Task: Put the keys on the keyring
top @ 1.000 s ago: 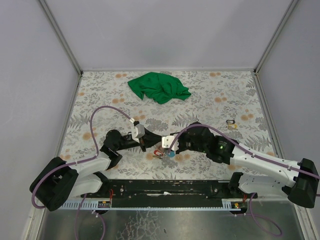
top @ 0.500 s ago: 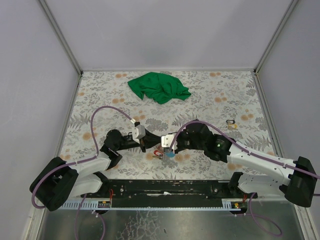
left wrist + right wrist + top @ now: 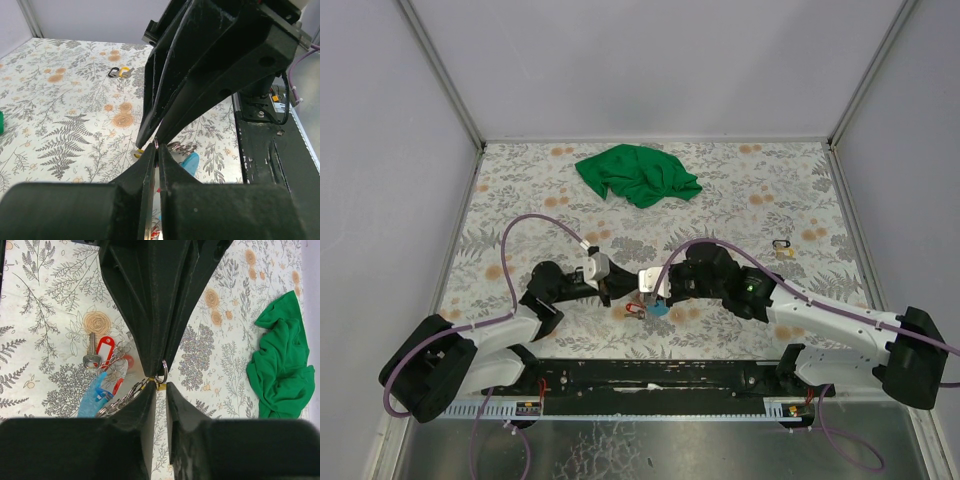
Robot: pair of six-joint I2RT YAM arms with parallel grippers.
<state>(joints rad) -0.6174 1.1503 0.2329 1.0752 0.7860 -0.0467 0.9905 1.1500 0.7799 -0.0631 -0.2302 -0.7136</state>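
"Where's the keyring?"

"The keyring (image 3: 161, 372) is up off the table, well apart from the green cloth (image 3: 280, 360), on the side nearer my bases. My left gripper (image 3: 156, 149) is pinched narrow on its small loop. My right gripper (image 3: 160, 386) meets it tip to tip, fingers drawn close at the loop's lower end, though I can't tell whether they truly bite. The keys (image 3: 91, 356) hang in the air just below, farther still from the cloth, red tag (image 3: 104, 347) and light blue tag (image 3: 95, 395) beside the slack links."

"What could spoil it?"

"I judge the loop so thin that a slight twist between my two grips could pop it free and drop it onto the table. Tips this close could also knock together."

"Anything changed?"

"My right arm has swung in toward the left over the last second. The left has barely moved, and the cloth not at all."
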